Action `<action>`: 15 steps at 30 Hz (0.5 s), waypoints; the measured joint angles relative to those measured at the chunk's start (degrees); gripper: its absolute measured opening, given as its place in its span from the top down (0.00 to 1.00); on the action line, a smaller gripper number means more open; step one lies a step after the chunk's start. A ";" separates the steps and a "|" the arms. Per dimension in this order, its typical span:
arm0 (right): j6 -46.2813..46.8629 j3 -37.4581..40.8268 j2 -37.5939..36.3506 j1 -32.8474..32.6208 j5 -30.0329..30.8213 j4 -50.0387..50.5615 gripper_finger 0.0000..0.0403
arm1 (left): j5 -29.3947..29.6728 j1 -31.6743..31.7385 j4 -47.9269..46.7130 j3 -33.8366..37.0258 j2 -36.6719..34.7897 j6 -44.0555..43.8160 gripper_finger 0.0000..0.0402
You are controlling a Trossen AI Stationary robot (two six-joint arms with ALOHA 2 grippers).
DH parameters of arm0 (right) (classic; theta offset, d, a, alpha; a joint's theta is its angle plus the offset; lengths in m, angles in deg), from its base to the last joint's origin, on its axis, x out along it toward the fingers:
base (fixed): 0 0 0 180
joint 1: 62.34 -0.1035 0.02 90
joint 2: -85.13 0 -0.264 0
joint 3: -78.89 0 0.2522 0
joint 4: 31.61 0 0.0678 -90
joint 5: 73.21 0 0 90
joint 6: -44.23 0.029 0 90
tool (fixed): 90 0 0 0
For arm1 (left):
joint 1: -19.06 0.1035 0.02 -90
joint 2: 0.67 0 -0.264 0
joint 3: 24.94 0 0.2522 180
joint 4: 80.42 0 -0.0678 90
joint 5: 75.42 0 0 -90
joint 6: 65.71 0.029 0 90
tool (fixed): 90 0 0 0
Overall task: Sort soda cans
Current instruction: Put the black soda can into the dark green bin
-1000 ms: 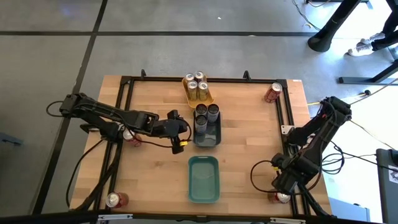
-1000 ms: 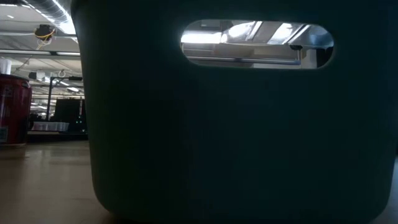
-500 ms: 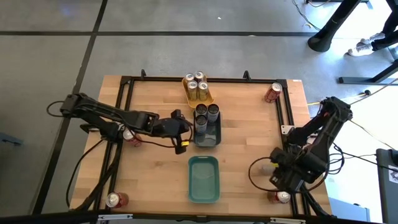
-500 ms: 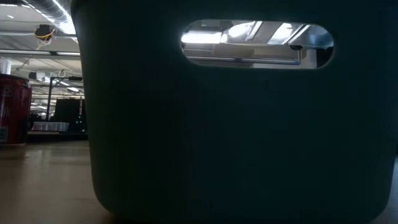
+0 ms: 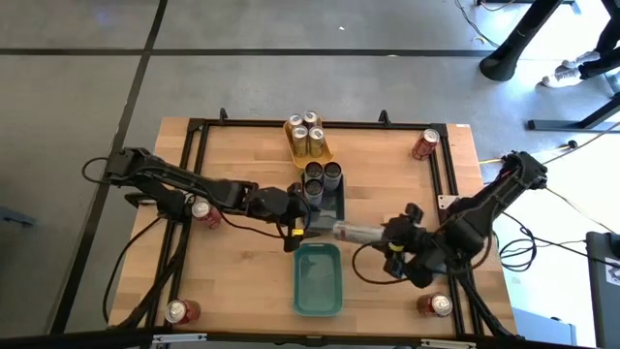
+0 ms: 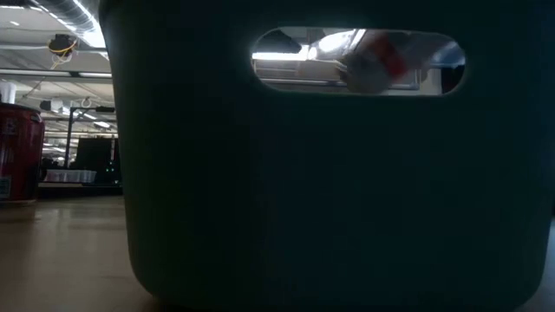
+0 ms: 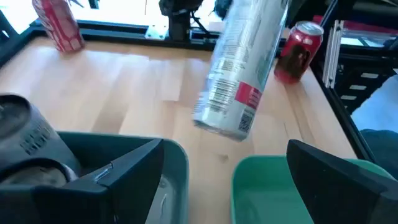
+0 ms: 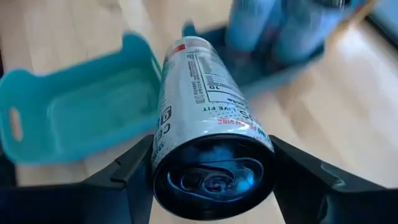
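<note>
A silver-white soda can (image 5: 354, 233) with a red label hangs over the table's middle, between the dark tray (image 5: 337, 211) and the teal tray (image 5: 317, 291); my right gripper (image 5: 385, 236) is shut on it. It also shows in the left wrist view (image 7: 239, 68). My left gripper (image 5: 300, 231) stands open at the dark tray's near left corner, its fingers (image 7: 124, 168) holding nothing. Several gold cans (image 5: 308, 136) stand on a yellow tray. Silver-grey cans (image 5: 323, 176) stand in the dark tray. My right gripper pinches the can's side wall (image 8: 163, 146) between its two fingers, at the end with the pull tab (image 8: 211, 180). The fingers come from the table's right, slanting down, and lie along the can. The can is lifted clear, lying nearly level, its other end toward my left gripper.
Red cans stand at the far right corner (image 5: 424, 145), the near right corner (image 5: 434, 305), the near left corner (image 5: 180, 311) and under my left arm (image 5: 205, 212). A black frame (image 5: 446, 174) rims the wooden table. In the low view the teal tray's wall (image 6: 329, 191) fills the picture.
My right gripper has swung from the near right corner up and toward the table's middle, turning over, and now holds the silver can out over the gap between the trays. My left gripper has slid toward the table's right and near edge and tipped up toward level.
</note>
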 joint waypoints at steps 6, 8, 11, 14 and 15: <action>-13.74 1.43 0.44 3.48 2.25 -11.71 0.40 | -1.15 -0.21 1.23 0.02 3.65 -1.96 0.19; -16.44 1.49 1.01 4.36 1.72 -13.45 0.40 | -1.20 -0.65 1.31 0.02 4.45 -1.96 0.19; -18.12 1.49 1.40 5.44 1.88 -14.81 0.40 | -0.81 -1.60 1.51 0.02 4.83 -1.84 0.19; -20.88 1.51 1.51 5.69 2.62 -16.82 0.40 | -0.71 -2.21 1.61 0.02 4.83 -1.32 0.19; -22.48 1.51 1.51 5.71 3.19 -18.43 0.40 | -0.82 -2.23 1.57 0.02 4.83 -1.23 0.19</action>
